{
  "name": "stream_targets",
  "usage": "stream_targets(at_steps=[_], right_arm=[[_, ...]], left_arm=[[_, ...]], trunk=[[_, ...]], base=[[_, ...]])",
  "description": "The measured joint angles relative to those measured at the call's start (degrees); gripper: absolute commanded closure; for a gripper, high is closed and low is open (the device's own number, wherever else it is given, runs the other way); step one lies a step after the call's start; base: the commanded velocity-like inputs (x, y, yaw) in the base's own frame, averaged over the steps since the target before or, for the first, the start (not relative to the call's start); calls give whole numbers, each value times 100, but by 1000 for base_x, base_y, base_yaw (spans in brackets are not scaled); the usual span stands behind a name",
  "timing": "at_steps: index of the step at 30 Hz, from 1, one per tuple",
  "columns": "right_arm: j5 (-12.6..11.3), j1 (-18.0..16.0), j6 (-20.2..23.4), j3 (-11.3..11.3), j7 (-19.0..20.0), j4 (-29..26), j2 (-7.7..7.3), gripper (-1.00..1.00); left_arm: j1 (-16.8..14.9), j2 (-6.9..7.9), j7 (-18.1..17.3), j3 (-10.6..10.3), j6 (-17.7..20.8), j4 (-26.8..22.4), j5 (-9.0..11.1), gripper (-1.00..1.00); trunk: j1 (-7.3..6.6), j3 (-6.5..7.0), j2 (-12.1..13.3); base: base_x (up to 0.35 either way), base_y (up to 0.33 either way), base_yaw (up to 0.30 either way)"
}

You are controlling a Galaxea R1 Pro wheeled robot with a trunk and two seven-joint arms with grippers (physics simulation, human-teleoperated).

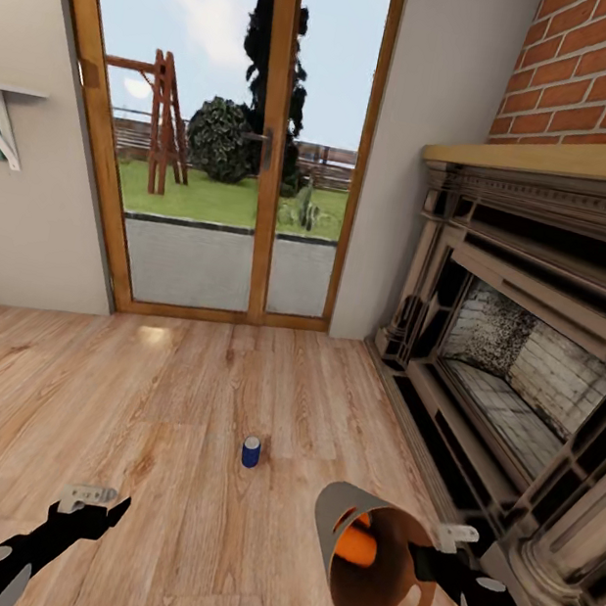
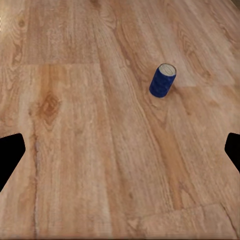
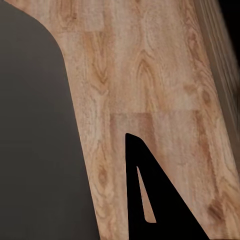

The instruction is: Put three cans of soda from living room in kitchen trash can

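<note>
Soda can [image 1: 251,451], the dark blue one with the silver top, stands alone on the wood floor [image 1: 176,400] of the living room, out in the open boards between the glass doors [image 1: 243,134] and the fireplace [image 1: 531,363], well away from the floor's fireplace edge. It stands upright, long axis vertical, silver top toward the ceiling; the left wrist view shows it slightly from above, with its rim plain.

My left gripper [image 1: 94,503] hangs low over the boards, short of the can and to its left. Its fingers [image 2: 11,155] are spread wide, dark tips at both sides of the wrist view and nothing between them. My right gripper [image 1: 443,551] carries the trash can [image 1: 374,574] by its rim, tipped so the mouth faces me, with an orange can [image 1: 358,543] lying inside; I judge those fingers clamped on the rim, though the contact itself is hard to make out.

The step in hand, as I read it, is picking up the blue can with the left arm. To do it well I would bring the arm forward and a little right, keep the fingers level and wide, and close on the middle of the can's wall, not its top. A glancing touch could tip it and send it rolling across the boards. I would also hold the trash can steady so the orange can stays inside.
</note>
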Motion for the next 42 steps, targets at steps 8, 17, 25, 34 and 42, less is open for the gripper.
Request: stream_targets(at_steps=[8,17,25,34,42], right_arm=[[-29,11,-744,-103,-5,250,7,100],[-21,12,-877,-420,13,298,11,100],[-19,13,-896,-456,7,326,18,100],[-21,13,-903,-472,2,339,-2,100],[-19,13,-910,-472,1,339,13,100]], left_arm=[[1,-28,178,-6,-1,25,-6,-100],[1,-31,210,-59,2,28,-10,-100],[1,-32,219,-166,3,51,-9,-100],[1,-32,224,-187,-5,204,-8,-100],[1,-32,221,-189,-6,220,-8,-100]], trunk=[[0,0,0],[0,0,0],[0,0,0],[0,0,0],[0,0,0]], base=[[1,0,0],[208,0,0],[310,-3,0],[309,-86,0],[282,-122,0]])
